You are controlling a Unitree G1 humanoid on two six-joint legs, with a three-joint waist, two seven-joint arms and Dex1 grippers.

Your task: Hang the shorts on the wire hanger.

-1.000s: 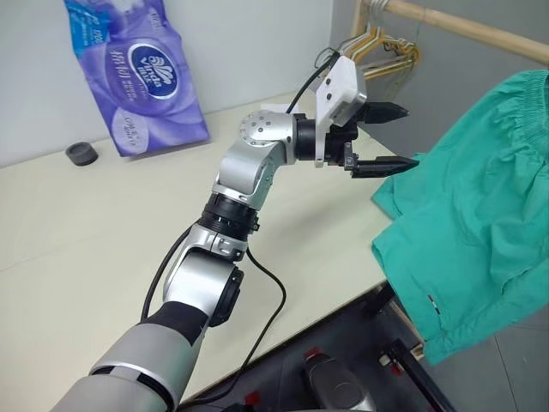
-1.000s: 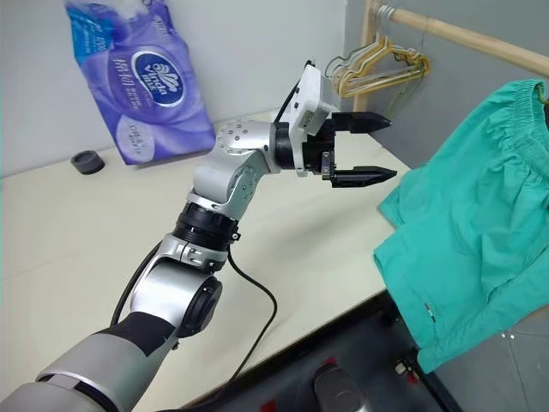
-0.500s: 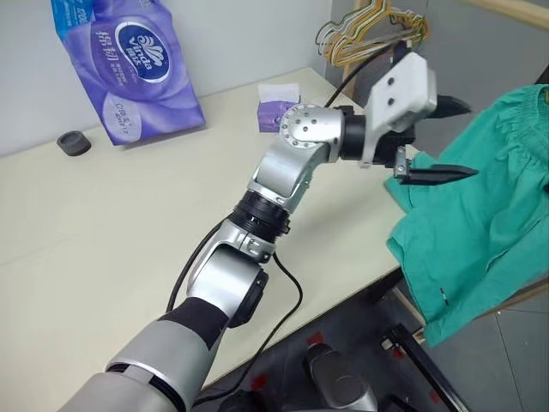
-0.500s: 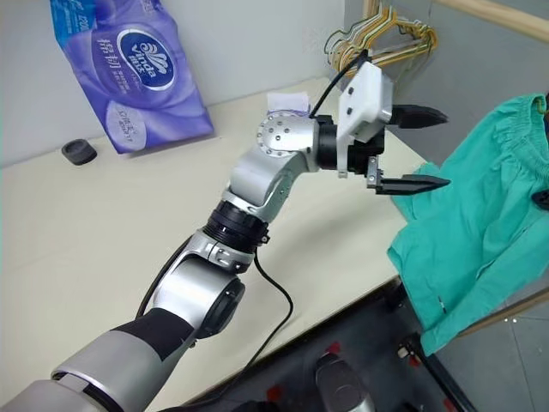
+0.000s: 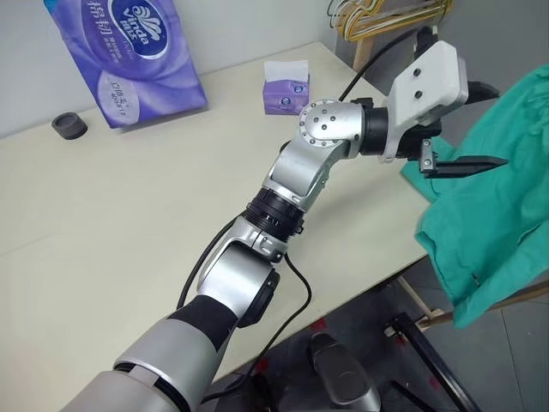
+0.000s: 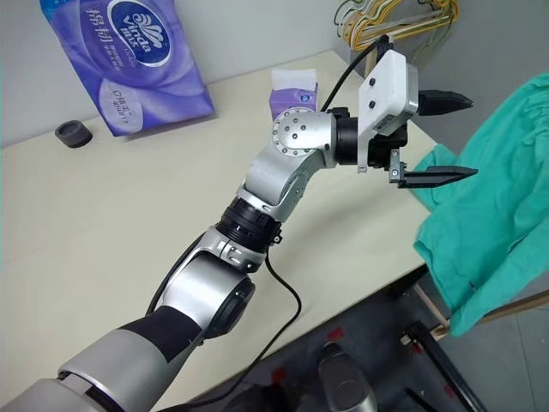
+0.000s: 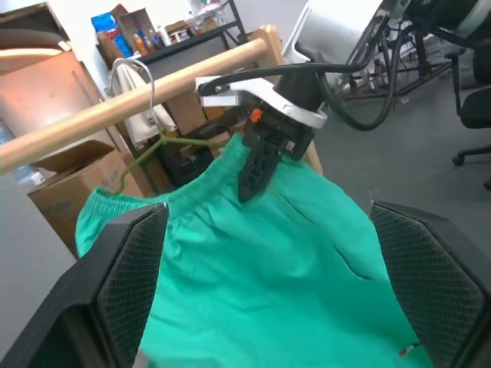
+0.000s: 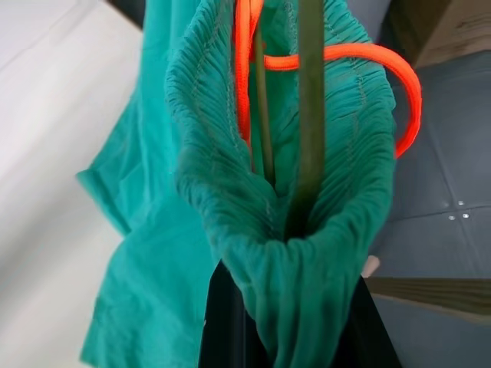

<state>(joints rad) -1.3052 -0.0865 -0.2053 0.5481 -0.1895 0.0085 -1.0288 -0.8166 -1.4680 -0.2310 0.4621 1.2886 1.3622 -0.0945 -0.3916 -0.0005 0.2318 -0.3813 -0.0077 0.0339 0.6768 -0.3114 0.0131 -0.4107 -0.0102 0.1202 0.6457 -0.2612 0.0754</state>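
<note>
Shorts hang legs-down on wire hanger from wooden rail, hanger mostly hidden in waistband; right gripper clamped on waistband; left gripper spread wide, empty, beside shorts

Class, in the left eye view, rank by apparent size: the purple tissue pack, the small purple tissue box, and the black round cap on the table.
1. Purple plastic tissue pack, largest, though cut off by the picture's edge.
2. Small purple-and-white tissue box.
3. Small black round cap, smallest.
All sit similarly far back on the table, so nearness hardly skews this.
</note>
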